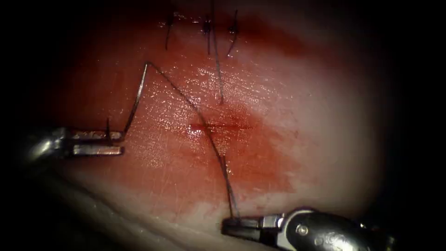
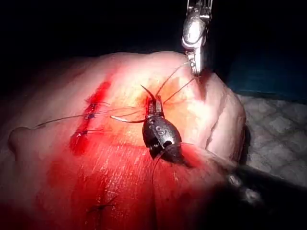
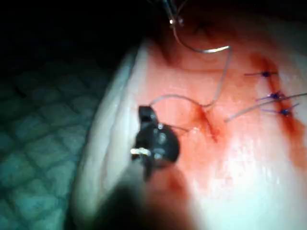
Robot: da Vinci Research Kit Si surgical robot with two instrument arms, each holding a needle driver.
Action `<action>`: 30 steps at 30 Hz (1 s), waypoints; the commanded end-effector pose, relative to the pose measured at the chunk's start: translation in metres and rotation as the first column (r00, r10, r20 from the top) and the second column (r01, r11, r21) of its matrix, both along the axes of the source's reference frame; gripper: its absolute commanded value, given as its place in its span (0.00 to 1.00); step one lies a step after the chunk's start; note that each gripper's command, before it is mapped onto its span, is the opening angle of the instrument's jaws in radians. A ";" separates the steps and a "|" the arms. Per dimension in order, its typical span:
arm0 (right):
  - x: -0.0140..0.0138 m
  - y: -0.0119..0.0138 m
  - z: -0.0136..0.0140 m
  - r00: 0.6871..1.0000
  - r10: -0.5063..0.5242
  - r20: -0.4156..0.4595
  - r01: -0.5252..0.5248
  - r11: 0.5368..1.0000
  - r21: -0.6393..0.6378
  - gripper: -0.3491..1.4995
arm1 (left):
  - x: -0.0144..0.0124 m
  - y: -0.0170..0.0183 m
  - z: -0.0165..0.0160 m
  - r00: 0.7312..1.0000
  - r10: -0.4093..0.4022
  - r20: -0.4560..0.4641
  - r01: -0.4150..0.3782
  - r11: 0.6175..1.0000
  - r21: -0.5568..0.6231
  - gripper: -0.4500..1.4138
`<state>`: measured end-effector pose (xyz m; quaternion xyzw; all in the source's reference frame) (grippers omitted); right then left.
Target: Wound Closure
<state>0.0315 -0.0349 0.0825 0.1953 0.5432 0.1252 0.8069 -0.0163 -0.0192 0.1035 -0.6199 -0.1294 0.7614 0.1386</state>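
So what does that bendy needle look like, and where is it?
The needle is a thin, dark, curved bit of metal, out in the open above the tissue, not stuck in it. The left claw is shut on one end of it, left of the cut. From its other end the thread runs across the cut down to the right claw, which is shut on the thread.

My end effector is clamped on the curved needle, whose body arcs out toward nine o'clock above the tissue. At one o'clock, the right arm's end effector grips the thread. Knotted stitches lie at nine o'clock.
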 end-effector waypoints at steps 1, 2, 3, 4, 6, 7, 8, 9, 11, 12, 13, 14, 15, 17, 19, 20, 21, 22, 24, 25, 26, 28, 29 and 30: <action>0.0019 -0.0010 -0.0005 1.000 -0.013 -0.024 0.013 1.000 0.002 0.00 | -0.0005 -0.0001 0.0006 1.000 0.001 0.002 -0.001 1.000 0.001 0.00; 0.0023 -0.0013 -0.0007 0.999 -0.016 -0.037 0.016 1.000 0.002 0.00 | -0.0004 -0.0001 0.0006 1.000 0.000 0.004 0.000 1.000 0.000 0.00; 0.0026 -0.0014 -0.0008 0.999 -0.017 -0.051 0.017 1.000 0.001 0.00 | -0.0004 -0.0001 0.0006 1.000 -0.002 0.007 0.002 1.000 0.000 0.00; 0.0029 -0.0015 -0.0009 0.998 -0.019 -0.060 0.019 1.000 0.000 0.00 | -0.0004 -0.0001 0.0006 1.000 -0.001 0.007 0.001 1.000 0.000 0.00; 0.0031 -0.0014 -0.0007 0.998 -0.008 -0.059 0.007 1.000 -0.009 0.30 | -0.0002 0.0000 0.0006 1.000 0.000 0.008 0.000 1.000 0.000 0.00; 0.0030 -0.0012 -0.0006 0.999 0.005 -0.051 -0.005 1.000 -0.009 0.50 | -0.0001 0.0000 0.0006 1.000 0.001 0.009 -0.001 1.000 0.000 0.00; 0.0028 -0.0011 -0.0005 0.999 0.011 -0.046 -0.012 1.000 -0.024 0.61 | 0.0001 0.0000 0.0007 1.000 0.005 0.011 -0.005 1.000 0.001 0.00; 0.0025 -0.0009 -0.0004 0.999 0.017 -0.042 -0.019 0.999 -0.039 0.68 | 0.0002 0.0000 0.0007 1.000 0.004 0.014 -0.004 1.000 0.001 0.00; 0.0017 -0.0005 -0.0003 0.999 0.032 -0.035 -0.034 0.998 -0.062 0.75 | 0.0004 0.0001 0.0007 1.000 0.004 0.014 -0.004 1.000 0.000 0.00; 0.0013 -0.0003 -0.0002 0.999 0.032 -0.031 -0.034 0.997 -0.074 0.75 | 0.0005 0.0001 0.0007 1.000 0.003 0.012 -0.003 1.000 0.000 0.00; 0.0008 0.0000 -0.0001 0.999 0.031 -0.028 -0.033 0.996 -0.085 0.75 | 0.0007 0.0001 0.0007 1.000 0.001 0.011 -0.001 1.000 -0.001 0.00; 0.0005 0.0002 -0.0001 0.999 0.033 -0.023 -0.035 0.995 -0.091 0.75 | 0.0008 0.0001 0.0007 1.000 -0.002 0.012 0.002 1.000 -0.001 0.00; 0.0001 0.0004 0.0001 0.999 0.036 -0.017 -0.038 0.994 -0.098 0.75 | 0.0009 0.0002 0.0007 1.000 -0.004 0.011 0.004 1.000 -0.002 0.00; -0.0006 0.0010 0.0004 0.999 0.043 0.004 -0.042 0.991 -0.128 0.75 | 0.0011 0.0003 0.0008 1.000 -0.009 0.006 0.009 1.000 -0.003 0.00; -0.0010 0.0015 0.0010 0.998 0.059 0.025 -0.056 0.989 -0.136 0.75 | 0.0013 0.0003 0.0008 1.000 -0.010 0.005 0.010 1.000 -0.003 0.00; -0.0011 0.0018 0.0013 0.997 0.071 0.032 -0.066 0.987 -0.145 0.75 | 0.0014 0.0003 0.0008 1.000 -0.012 0.004 0.012 1.000 -0.004 0.00; -0.0011 0.0020 0.0016 0.996 0.080 0.039 -0.072 0.985 -0.158 0.74 | 0.0014 0.0004 0.0008 1.000 -0.012 0.004 0.012 1.000 -0.004 0.00; -0.0010 0.0023 0.0020 0.995 0.091 0.047 -0.082 0.983 -0.166 0.74 | 0.0014 0.0004 0.0009 1.000 -0.013 0.003 0.013 1.000 -0.004 0.00; -0.0008 0.0030 0.0030 0.993 0.104 0.059 -0.091 0.976 -0.197 0.73 | 0.0012 0.0004 0.0010 1.000 -0.016 0.004 0.016 1.000 -0.005 0.00; -0.0006 0.0034 0.0036 0.992 0.108 0.066 -0.092 0.973 -0.210 0.73 | 0.0011 0.0003 0.0010 1.000 -0.017 0.004 0.017 1.000 -0.006 0.00; -0.0004 0.0038 0.0043 0.991 0.113 0.074 -0.094 0.970 -0.224 0.73 | 0.0010 0.0002 0.0011 1.000 -0.019 0.003 0.019 1.000 -0.007 0.00; -0.0001 0.0045 0.0055 0.989 0.109 0.097 -0.081 0.963 -0.255 0.73 | 0.0008 0.0001 0.0012 1.000 -0.021 0.001 0.021 1.000 -0.008 0.00; 0.0001 0.0049 0.0063 0.987 0.108 0.117 -0.072 0.959 -0.276 0.73 | 0.0006 0.0000 0.0012 1.000 -0.025 -0.002 0.025 1.000 -0.009 0.00; 0.0003 0.0052 0.0069 0.986 0.109 0.129 -0.069 0.956 -0.284 0.73 | 0.0005 0.0000 0.0013 1.000 -0.024 -0.001 0.024 1.000 -0.009 0.00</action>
